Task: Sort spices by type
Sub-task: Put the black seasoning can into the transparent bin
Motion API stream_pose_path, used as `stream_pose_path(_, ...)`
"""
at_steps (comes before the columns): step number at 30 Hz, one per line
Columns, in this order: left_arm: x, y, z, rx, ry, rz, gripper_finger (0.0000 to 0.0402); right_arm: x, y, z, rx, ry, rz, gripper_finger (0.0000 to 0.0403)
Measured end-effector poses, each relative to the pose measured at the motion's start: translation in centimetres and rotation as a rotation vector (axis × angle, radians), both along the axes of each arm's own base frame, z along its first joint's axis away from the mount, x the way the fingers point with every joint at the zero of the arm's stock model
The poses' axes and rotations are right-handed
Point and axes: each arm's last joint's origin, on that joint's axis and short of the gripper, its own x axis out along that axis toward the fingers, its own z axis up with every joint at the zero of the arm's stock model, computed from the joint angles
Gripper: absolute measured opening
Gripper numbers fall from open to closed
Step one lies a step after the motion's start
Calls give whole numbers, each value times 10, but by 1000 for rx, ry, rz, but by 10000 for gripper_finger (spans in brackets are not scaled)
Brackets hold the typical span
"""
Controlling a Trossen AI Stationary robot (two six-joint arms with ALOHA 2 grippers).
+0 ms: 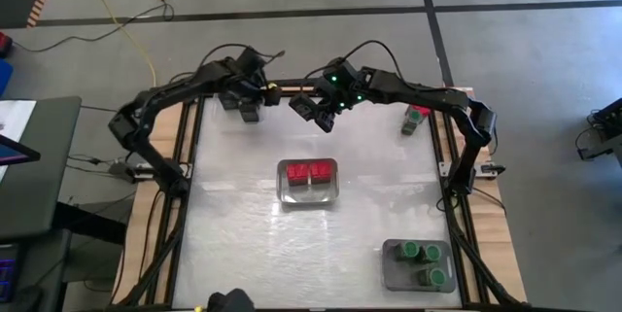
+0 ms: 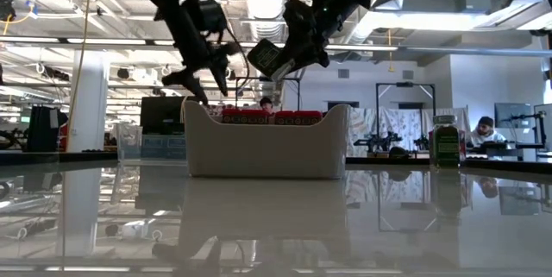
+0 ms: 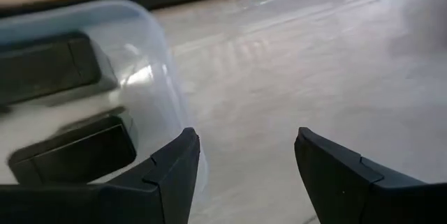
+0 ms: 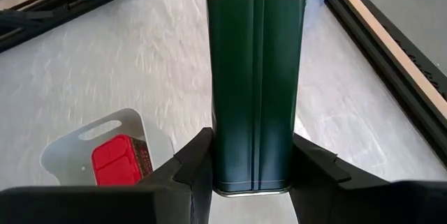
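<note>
Right claw: the right gripper hangs above the far middle of the table, pinching a tall dark tin near its lower end, with most of its length standing out past the fingers.
Left claw: the left gripper is spread and holds nothing. It hovers at the edge of the clear tray at the far left.
Sorted so far: dark boxes lie in the clear tray, red-capped jars in the middle tray, and green-capped jars in the grey tray at the near right.
Left over: a lone jar stands at the far right, outside any tray.
Risk, slip: the grip sits low on a smooth tin, so a fast swing could pivot it or let it slide out.
Risk, collision: the two claws are near each other, and the tin most likely belongs in the clear tray. Carrying it there could strike the left arm unless that arm backs away.
Risk, placement: a tall tin released upright may topple onto the boxes or catch the tray wall.
Risk, wrong tray: dropping it short would land it among the red-capped jars.
</note>
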Motion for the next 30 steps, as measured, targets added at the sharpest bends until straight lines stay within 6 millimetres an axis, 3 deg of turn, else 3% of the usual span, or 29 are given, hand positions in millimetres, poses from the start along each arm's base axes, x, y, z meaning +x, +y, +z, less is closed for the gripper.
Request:
stream_pose_path(9, 7, 11, -24, -85, 35, 77, 224, 5, 13, 0, -5, 2, 38, 168)
stream_pose_path(30, -10, 20, -29, -94, 135, 163, 224, 3, 11, -1, -20, 23, 52, 169)
